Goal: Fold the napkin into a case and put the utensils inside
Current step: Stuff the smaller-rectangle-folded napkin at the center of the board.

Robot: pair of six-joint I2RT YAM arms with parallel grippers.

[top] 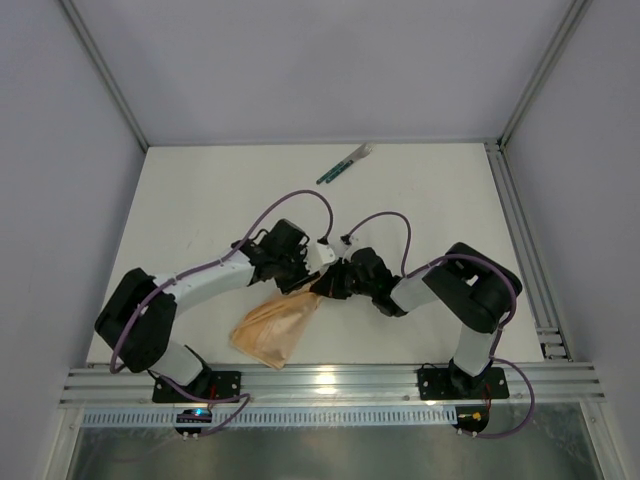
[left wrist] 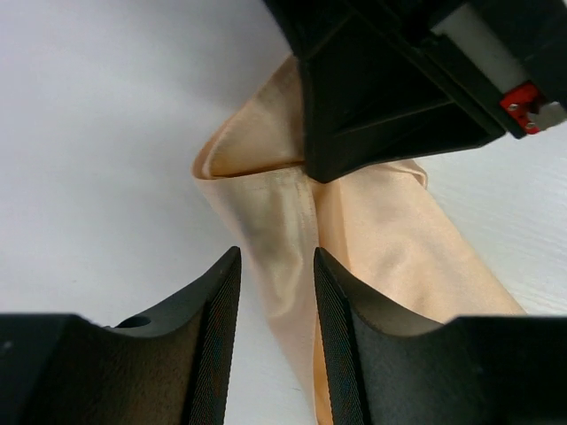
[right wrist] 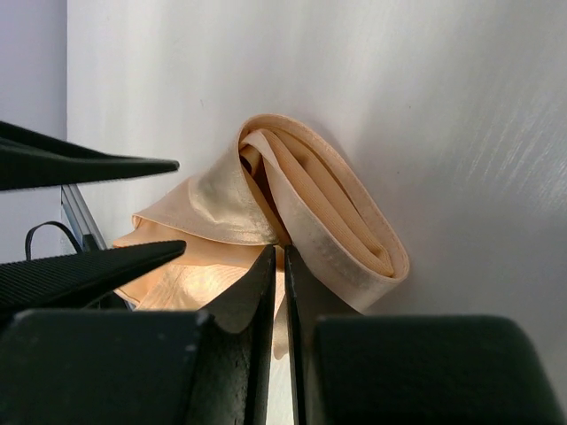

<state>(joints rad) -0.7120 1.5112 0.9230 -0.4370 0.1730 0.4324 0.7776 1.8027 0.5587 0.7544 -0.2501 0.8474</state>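
Seen from above, the napkin (top: 272, 328) lost its upper end beneath the left end effector (top: 308, 272) and the right end effector (top: 335, 282), and their fingertips could not be made out there. The utensils (top: 345, 164) at the far side of the desk (top: 200, 200) were too small to count or tell apart. In the left wrist view the right end effector covered the top of the fold, the left fingers (left wrist: 213, 310) hid cloth below, and the bottom edge cut the napkin off. In the right wrist view the right fingers (right wrist: 252, 301) hid the napkin's near part, and the left edge cut off the left fingers.
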